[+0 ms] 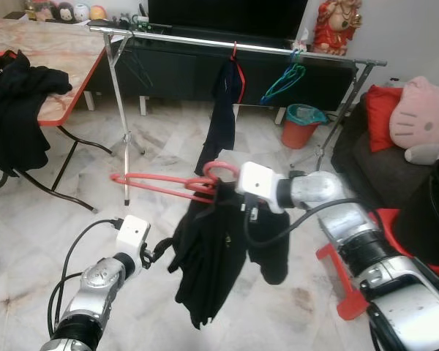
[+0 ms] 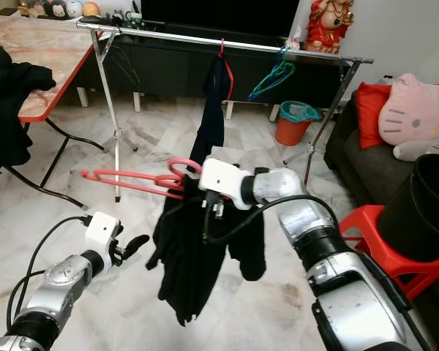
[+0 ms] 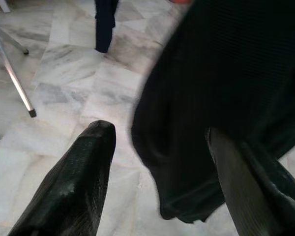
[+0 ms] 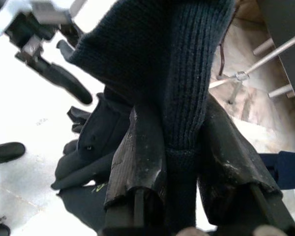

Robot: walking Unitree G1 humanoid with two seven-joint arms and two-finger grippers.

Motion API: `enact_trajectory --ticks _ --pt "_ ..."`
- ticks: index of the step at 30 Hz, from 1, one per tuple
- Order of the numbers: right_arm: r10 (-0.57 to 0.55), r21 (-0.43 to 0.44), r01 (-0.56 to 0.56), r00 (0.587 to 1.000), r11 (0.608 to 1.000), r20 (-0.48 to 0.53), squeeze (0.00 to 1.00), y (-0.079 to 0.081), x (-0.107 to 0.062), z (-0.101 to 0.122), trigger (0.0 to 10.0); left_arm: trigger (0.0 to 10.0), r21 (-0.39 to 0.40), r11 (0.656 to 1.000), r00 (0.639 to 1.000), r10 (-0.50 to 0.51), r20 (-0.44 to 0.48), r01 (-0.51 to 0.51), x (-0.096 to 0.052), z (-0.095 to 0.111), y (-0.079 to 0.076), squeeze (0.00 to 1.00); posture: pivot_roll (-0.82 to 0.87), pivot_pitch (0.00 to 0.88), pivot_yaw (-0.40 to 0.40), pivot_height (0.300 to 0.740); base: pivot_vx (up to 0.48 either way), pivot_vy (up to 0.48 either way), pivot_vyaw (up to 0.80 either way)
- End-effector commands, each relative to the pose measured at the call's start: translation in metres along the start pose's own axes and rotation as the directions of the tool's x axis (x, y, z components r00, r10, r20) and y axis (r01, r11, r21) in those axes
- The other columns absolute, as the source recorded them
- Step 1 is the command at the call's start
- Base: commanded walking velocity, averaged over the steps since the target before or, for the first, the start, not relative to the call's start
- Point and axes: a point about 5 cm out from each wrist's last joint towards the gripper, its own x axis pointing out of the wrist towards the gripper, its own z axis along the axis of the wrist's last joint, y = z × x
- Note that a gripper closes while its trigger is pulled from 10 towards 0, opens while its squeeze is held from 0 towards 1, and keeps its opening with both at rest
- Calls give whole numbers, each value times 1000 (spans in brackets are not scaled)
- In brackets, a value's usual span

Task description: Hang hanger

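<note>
A: Largest item first?

B: Clothes rail (image 1: 205,42), steel, across the room beyond the robot; one dark garment and some bare hangers on it.

A: Next?

B: Black garment (image 1: 212,256). Soft, limp, likely light; hangs mid-air from the red hanger, well short of the rail. Would swing and could slide off.

A: The hanger?

B: Red hanger (image 1: 161,183). Stiff, thin, probably slick; held roughly level, hook near the wrist. Best taken near the neck.

A: Grippers?

B: Right gripper (image 4: 179,147), arm reaching across, clenched on knit fabric at the hanger's neck. Left gripper (image 3: 162,162), low, forearm raised, fingers spread, just beside the garment's left edge.
</note>
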Motion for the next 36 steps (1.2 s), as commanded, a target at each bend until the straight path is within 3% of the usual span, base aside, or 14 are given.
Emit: enact_trajectory --ticks 1,3,6,12,17,36 --pt "-31 -53 32 999 998 22 0 -10 -3 16 0 10000 34 999 1000 -11 -3 11 2 -2 -7 0 10 0 -163 740 0 0 0" --pt "-25 -59 27 999 998 27 0 -10 0 20 0 10000 47 999 1000 -6 -11 7 3 -6 -9 0 10 0 -164 740 0 0 0" --pt "-17 -68 20 999 997 32 0 -9 5 25 0 10000 160 986 998 -37 -59 46 1 -16 -16 0 10 0 -166 740 0 0 0" --pt "-10 -67 12 999 998 34 0 -7 11 28 0 10000 218 972 993 -63 -96 83 -1 -26 -23 0 21 0 -170 740 0 0 0" --pt "-6 -73 9 999 997 44 0 -8 13 33 0 10000 291 956 990 -4 -144 46 -4 -36 -18 0 24 0 -171 740 0 0 0" --pt "15 -77 -11 999 997 45 0 -4 11 33 0 10000 300 945 980 168 -110 -128 -1 -32 -8 0 17 0 -172 740 0 0 0"
